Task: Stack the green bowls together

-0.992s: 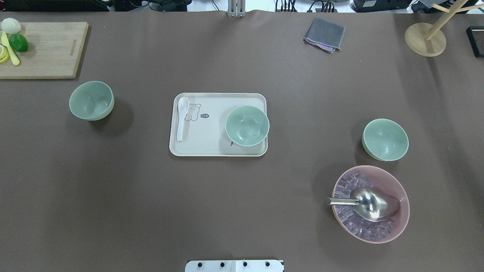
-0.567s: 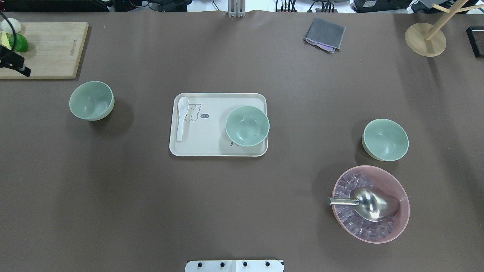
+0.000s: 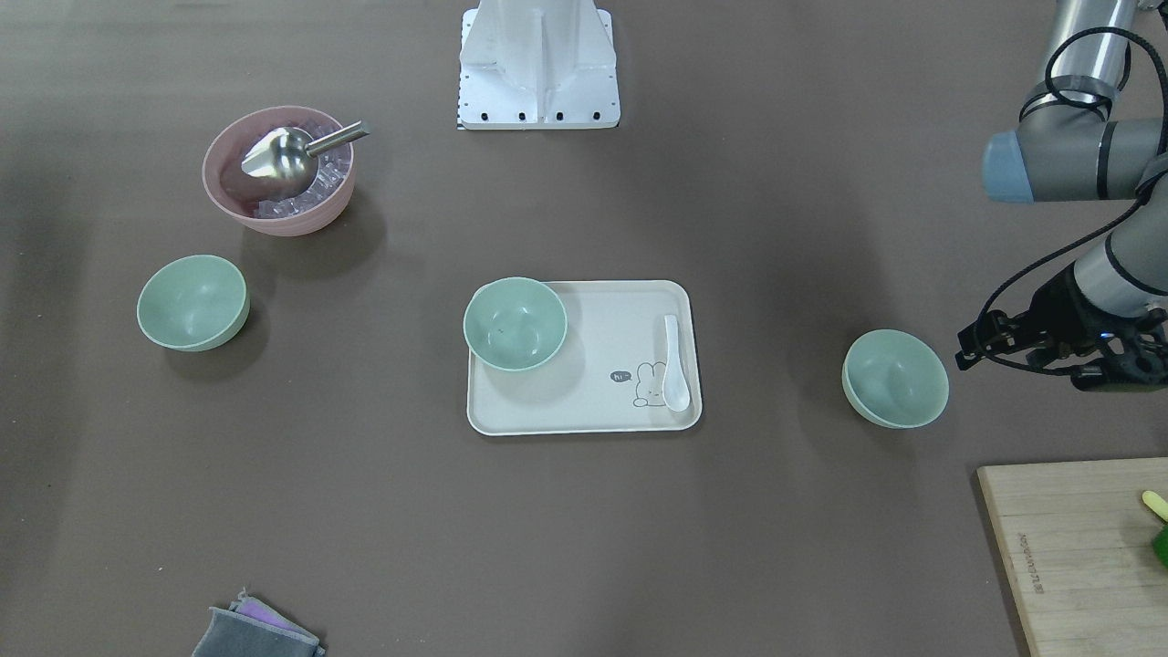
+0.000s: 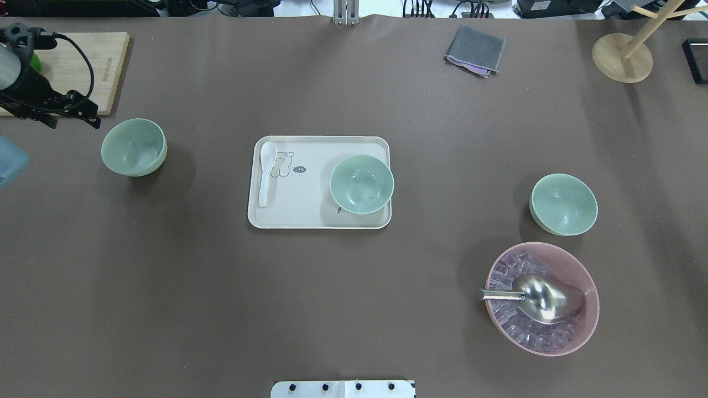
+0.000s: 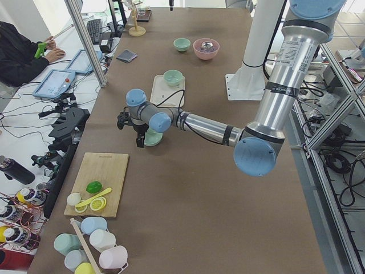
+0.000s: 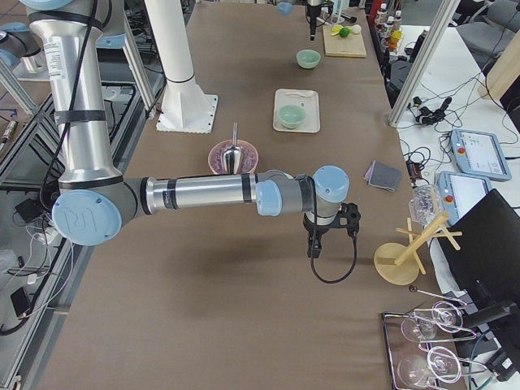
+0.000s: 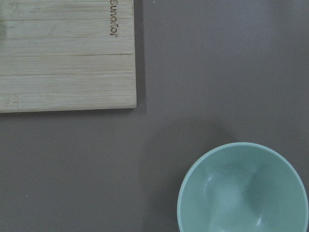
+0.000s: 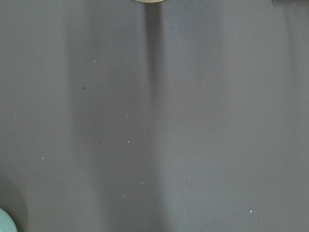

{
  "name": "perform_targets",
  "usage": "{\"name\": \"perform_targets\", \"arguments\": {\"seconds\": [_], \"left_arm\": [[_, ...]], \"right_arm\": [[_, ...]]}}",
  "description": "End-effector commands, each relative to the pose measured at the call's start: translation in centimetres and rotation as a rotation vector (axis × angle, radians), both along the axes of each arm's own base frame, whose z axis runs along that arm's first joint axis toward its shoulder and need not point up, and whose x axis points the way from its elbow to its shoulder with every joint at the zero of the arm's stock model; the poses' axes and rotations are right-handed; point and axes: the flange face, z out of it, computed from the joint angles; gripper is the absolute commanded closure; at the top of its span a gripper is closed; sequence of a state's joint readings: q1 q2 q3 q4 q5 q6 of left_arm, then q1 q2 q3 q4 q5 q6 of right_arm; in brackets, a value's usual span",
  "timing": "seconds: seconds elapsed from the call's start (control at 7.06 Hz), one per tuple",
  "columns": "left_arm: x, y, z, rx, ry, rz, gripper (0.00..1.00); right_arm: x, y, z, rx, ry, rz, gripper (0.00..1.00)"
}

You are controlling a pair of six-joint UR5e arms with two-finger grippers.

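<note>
1. Three green bowls stand upright and well apart on the worktop. None is nested in another.
2. The left bowl stands on the bare worktop, near the corner of the cutting board.
3. The middle bowl sits on the tray, at the end toward the robot's right. A white spoon lies at the tray's other end.
4. The right bowl stands on the bare worktop just beside the pink bowl, on its far side from the robot. The pink bowl holds clear cubes and a metal scoop.
5. The left tool hangs pointing down just beside the left bowl, on the bowl's outer side toward the cutting board. We see it apart from the rim. The bowl lies between this tool and the tray.
6. The left wrist view puts the left bowl in its lower right corner and the board at upper left. This tool's jaws are open.
7. The right tool shows in the right side view, hanging over bare worktop well apart from the middle bowl. Its jaws are open. The right wrist view shows a pale green sliver at its lower left corner.
</note>
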State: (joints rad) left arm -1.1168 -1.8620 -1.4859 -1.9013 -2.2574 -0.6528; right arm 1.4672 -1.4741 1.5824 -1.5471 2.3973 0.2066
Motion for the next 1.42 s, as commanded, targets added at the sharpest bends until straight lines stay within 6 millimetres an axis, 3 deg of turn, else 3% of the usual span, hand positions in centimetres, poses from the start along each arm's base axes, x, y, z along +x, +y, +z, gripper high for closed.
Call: {"name": "perform_targets", "arguments": {"seconds": [0.0,0.85,1.28], "left_arm": [[3.9,0.7,1.2,-0.017,0.013,0.024,0.04],[4.5,1.1,1.3,-0.017,0.011,0.036,0.49],[4.5,1.0,1.7,-0.022,0.007,0.038,0.57]], "right_arm": [[-0.9,0.0,-0.1,-0.015,-0.001,0.003,0.0],[-3.0,-0.1,-0.2,-0.049,0.0,-0.003,0.0],[-3.5,-0.3,-0.5,-0.047,0.001,-0.008,0.0]]}}
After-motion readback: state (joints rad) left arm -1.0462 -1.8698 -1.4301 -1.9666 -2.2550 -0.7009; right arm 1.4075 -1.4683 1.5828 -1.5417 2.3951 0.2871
